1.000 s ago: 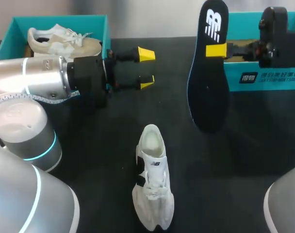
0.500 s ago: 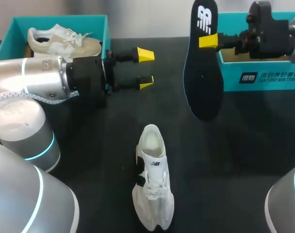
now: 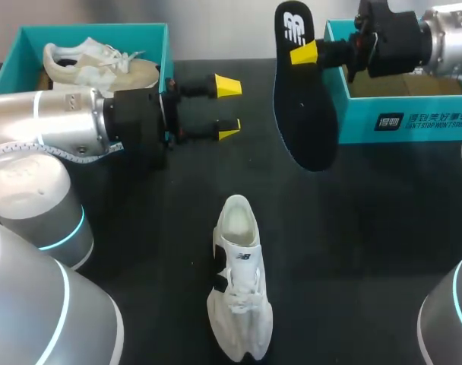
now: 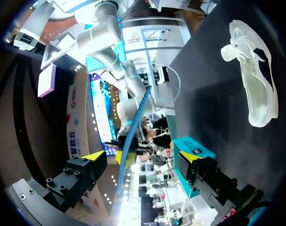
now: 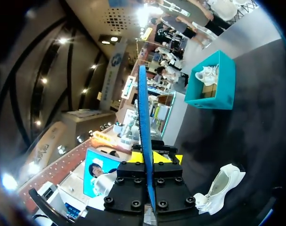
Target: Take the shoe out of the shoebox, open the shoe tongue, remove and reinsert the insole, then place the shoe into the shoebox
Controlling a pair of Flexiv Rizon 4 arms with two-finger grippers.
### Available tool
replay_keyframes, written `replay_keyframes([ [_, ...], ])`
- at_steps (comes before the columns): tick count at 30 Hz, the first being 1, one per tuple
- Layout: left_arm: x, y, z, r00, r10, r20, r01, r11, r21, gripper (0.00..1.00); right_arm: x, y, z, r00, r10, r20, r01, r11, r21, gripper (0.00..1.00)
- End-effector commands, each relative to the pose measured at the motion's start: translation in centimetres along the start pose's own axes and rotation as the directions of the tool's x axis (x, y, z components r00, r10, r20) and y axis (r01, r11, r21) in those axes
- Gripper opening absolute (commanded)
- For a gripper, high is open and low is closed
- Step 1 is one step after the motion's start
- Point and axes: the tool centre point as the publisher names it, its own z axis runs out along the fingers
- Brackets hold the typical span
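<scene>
A white shoe point(image 3: 238, 277) lies on the black table near the front, toe toward me, its opening empty; it also shows as the shoe point(image 4: 253, 80) and the shoe point(image 5: 223, 188). My right gripper point(image 3: 303, 53) is shut on the heel end of a dark insole point(image 3: 303, 99), which hangs in the air above the table's back middle. In the right wrist view the insole point(image 5: 144, 141) stands edge-on between the fingers of the right gripper point(image 5: 150, 157). My left gripper point(image 3: 229, 106) hangs open and empty to the insole's left, and the left gripper point(image 4: 142, 157) holds nothing.
A teal shoebox point(image 3: 94, 29) at the back left holds a beige shoe point(image 3: 98, 67); it is also visible as the box point(image 5: 216, 82). A second teal box point(image 3: 398, 122) stands at the back right, under my right arm. My left arm spans the table's left side.
My right arm has carried the insole to the left and farther back over the table. The left arm and the white shoe have not moved.
</scene>
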Motion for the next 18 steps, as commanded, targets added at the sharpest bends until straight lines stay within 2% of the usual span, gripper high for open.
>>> replay_keyframes([
  [1,0.0,0.0,0.1,1.0,0.001,0.001,-0.001,1.0,-0.002,1.0,-1.4,1.4,0.9,0.998,0.038,-0.052,-0.039,0.999,-0.011,0.0],
  [3,0.0,0.0,0.1,1.0,0.001,0.001,-0.001,1.0,-0.002,1.0,-2.5,1.9,1.8,0.994,0.093,-0.066,-0.093,0.996,-0.006,0.0],
  [7,0.5,1.3,0.3,0.999,-0.015,0.036,0.014,1.0,0.013,1.0,-4.3,2.1,3.1,0.978,0.189,-0.082,-0.189,0.982,0.018,0.0],
  [12,1.8,2.4,0.2,1.0,-0.025,0.001,0.025,0.999,0.031,1.0,-5.2,2.1,4.1,0.964,0.261,-0.049,-0.26,0.965,0.022,0.0],
  [18,3.1,2.6,0.5,0.999,-0.028,-0.029,0.029,0.999,0.034,1.0,-6.2,1.8,5.0,0.949,0.307,-0.071,-0.307,0.952,0.019,0.0],
])
